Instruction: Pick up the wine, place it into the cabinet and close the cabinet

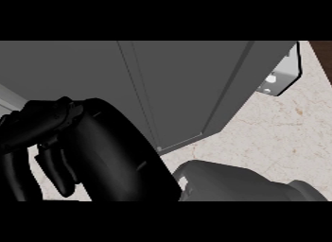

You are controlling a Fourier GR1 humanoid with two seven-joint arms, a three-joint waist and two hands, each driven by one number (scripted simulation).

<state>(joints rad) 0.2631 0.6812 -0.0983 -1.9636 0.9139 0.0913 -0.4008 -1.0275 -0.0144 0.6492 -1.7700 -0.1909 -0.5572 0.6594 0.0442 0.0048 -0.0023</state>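
Right hand point(49, 137) fingers curled, holding what I can't tell; wine not visible; left hand out of view; likely closing step: push cabinet door point(182, 90) flat, steadily shut.

Kitchen counter, seen from the head cam: you've got 1 black hand point(91, 142) in shot, w/ 1 grey forearm point(231, 182) just right of it. Above and right of the hand, 1 grey cabinet point(182, 85), its face showing 2 panels split by 1 seam. Further right of the hand, 1 metal object point(283, 75), 1 marble counter point(287, 137), 1 brown strip point(330, 56).
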